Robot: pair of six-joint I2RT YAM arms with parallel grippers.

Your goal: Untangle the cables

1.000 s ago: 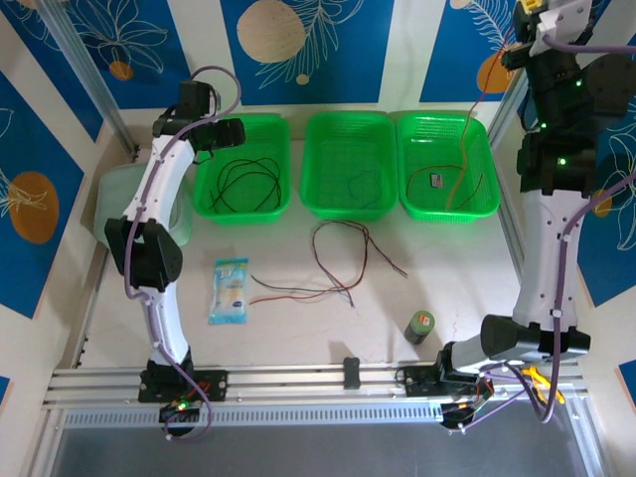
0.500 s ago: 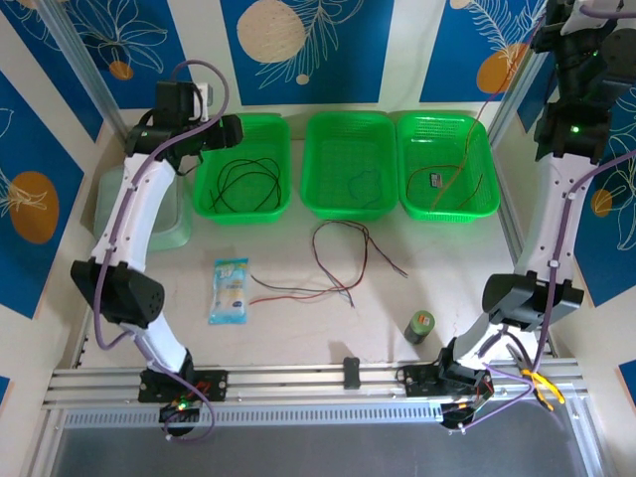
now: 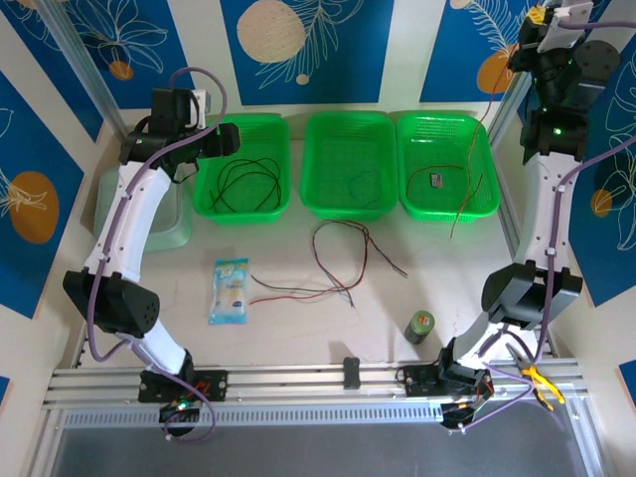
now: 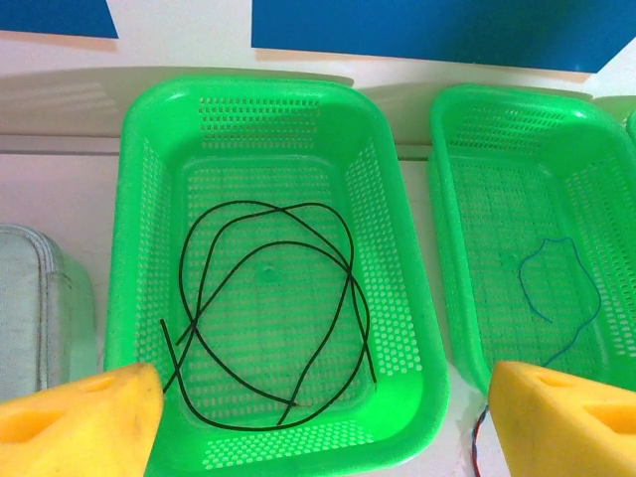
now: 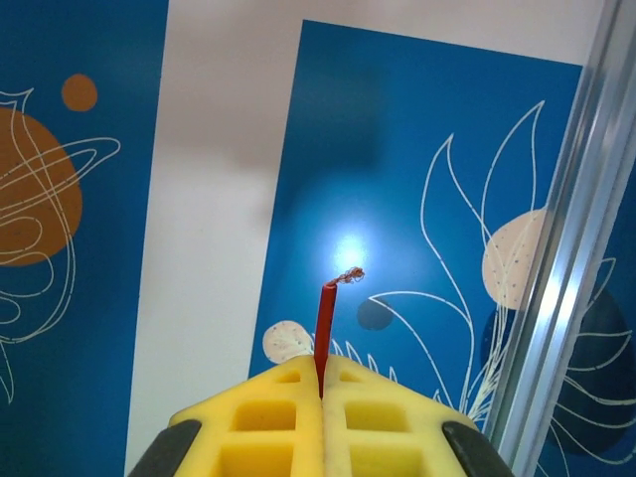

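A black cable (image 3: pixel 246 184) (image 4: pixel 268 318) lies looped in the left green basket (image 3: pixel 207 199) (image 4: pixel 134 278). A thin blue one (image 3: pixel 360 185) (image 4: pixel 556 298) lies in the middle basket (image 3: pixel 348 212) (image 4: pixel 447 248). Red and black cables (image 3: pixel 338 260) lie tangled on the table in front of the baskets. My left gripper (image 3: pixel 227 139) (image 4: pixel 323 422) hangs open and holds nothing, above the left basket. My right gripper (image 3: pixel 545 15) (image 5: pixel 323 383) is raised high at the back right. It is shut on the frayed end of a reddish-brown cable (image 3: pixel 469 169) (image 5: pixel 325 318), which dangles over the right basket (image 3: pixel 447 213).
A snack packet (image 3: pixel 229 290) lies on the table at the left, a small green can (image 3: pixel 420 326) at the front right. A pale green container (image 3: pixel 109 204) (image 4: pixel 30 308) stands left of the baskets. A metal frame post (image 5: pixel 561 229) runs close beside my right gripper.
My left gripper rose a little over the left basket. The right arm swung about up high and the hanging cable sank lower over the right basket.
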